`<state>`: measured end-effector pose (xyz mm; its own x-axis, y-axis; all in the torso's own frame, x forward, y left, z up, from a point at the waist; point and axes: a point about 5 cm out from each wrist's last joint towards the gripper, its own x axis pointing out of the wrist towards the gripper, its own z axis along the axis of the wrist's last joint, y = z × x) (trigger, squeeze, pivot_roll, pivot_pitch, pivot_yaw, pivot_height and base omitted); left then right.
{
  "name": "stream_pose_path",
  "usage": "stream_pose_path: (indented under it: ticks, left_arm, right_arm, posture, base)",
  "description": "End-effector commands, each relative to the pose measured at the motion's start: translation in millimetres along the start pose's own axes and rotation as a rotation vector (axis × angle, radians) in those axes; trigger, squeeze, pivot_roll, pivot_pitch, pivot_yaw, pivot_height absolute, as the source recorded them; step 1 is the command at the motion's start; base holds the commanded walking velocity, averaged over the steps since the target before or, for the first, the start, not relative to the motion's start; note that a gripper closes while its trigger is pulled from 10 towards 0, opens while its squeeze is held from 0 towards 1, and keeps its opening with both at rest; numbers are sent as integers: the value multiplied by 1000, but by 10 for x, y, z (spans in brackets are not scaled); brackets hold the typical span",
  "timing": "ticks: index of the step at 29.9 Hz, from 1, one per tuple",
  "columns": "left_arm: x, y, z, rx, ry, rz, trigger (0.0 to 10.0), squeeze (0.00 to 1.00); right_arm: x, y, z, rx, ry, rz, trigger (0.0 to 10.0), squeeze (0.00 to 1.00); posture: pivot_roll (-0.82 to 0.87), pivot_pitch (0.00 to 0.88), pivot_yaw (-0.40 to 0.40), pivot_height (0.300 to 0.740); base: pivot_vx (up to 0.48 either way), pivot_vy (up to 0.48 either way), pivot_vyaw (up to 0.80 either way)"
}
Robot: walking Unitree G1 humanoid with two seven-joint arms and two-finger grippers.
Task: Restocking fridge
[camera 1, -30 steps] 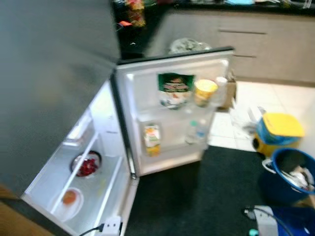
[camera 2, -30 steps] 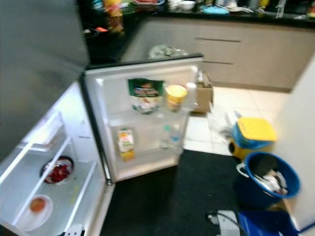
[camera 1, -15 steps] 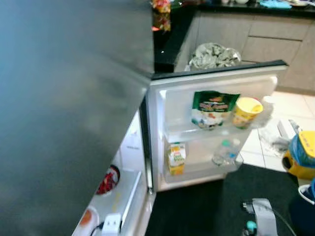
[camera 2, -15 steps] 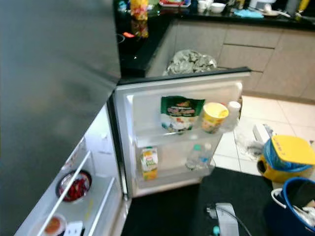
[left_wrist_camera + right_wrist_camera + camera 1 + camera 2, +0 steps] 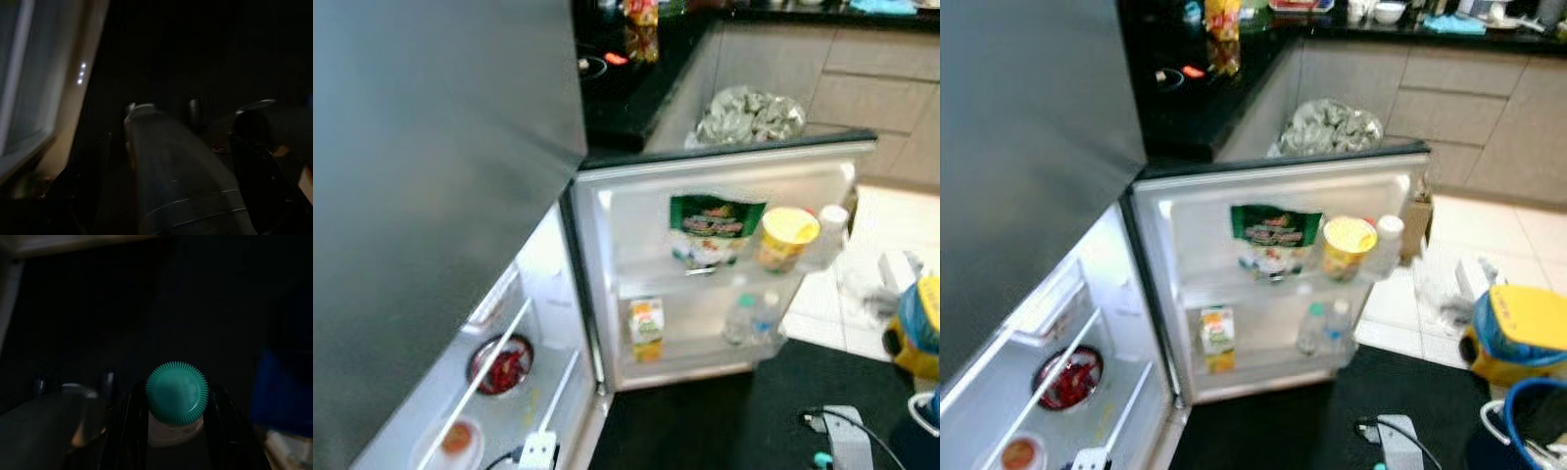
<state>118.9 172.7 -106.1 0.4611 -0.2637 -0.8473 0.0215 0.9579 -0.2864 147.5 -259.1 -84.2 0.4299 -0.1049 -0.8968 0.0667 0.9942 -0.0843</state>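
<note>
Camera shifted; right pincer [image 5: 177, 431] around bottle [image 5: 176, 396]

home kitchen | open fridge [image 5: 705, 284] | black counter [image 5: 626, 88] | cabinet drawers [image 5: 881, 69]

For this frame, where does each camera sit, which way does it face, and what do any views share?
Left eye: on the head, looking down at the open fridge door; right arm at the lower edge.
Right eye: same head, same scene; both show the green bag and yellow cup on the door shelf.
Left wrist: dark, facing the floor.
Right wrist: along the right gripper, shut on a bottle with a teal cap.
</note>
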Motion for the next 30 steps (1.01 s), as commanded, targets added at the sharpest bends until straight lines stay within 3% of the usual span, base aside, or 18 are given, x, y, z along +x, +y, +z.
stream_pose_path:
  ticks: [1,13,17,19,21,24,25,27,29,30]
  left_arm:
    - [-9,-23,-109,-3,40,-2,10000,0]
    - [17,-46,-59,-1,27,25,10000,0]
    - [-24,50,-76,-2,32,45,10000,0]
    - [-39,79,-86,-3,33,50,10000,0]
    - [-39,79,-86,-3,33,50,10000,0]
    - [-57,115,-97,-8,30,60,10000,0]
    - [-61,122,-99,-9,29,63,10000,0]
    - [-63,126,-100,-9,28,65,10000,0]
    - [-66,134,-94,-7,21,67,10000,0]
    - [-66,134,-94,-7,21,67,10000,0]
  right_arm:
    - [5,20,29,2,-11,6,10000,0]
    - [6,12,133,-41,-52,17,10000,0]
    - [4,59,414,-68,-178,44,10000,0]
    - [-12,99,663,-91,-263,75,10000,0]
    - [-12,99,663,-91,-263,75,10000,0]
    - [-133,276,1332,-197,-469,213,10000,0]
    - [-169,335,1456,-227,-505,255,10000,0]
    - [-192,379,1524,-242,-525,288,10000,0]
    - [-271,567,1715,-281,-579,430,10000,0]
    - [-271,567,1715,-281,-579,430,10000,0]
  posture:
    - [-63,0,4,740]
    - [-64,0,8,740]
    - [-64,0,8,740]
    - [-64,0,11,740]
    - [-64,0,11,740]
    - [-64,0,11,740]
    - [-64,0,11,740]
    - [-60,0,11,740]
    - [-60,0,10,740]
    - [-60,0,10,740]
  base:
    - [0,-454,0]
    - [0,-44,0]
    - [0,0,0]
    - [0,0,0]
    - [0,0,0]
    - [0,0,0]
    - [0,0,0]
    - [0,0,0]
    - [0,0,0]
    - [0,0,0]
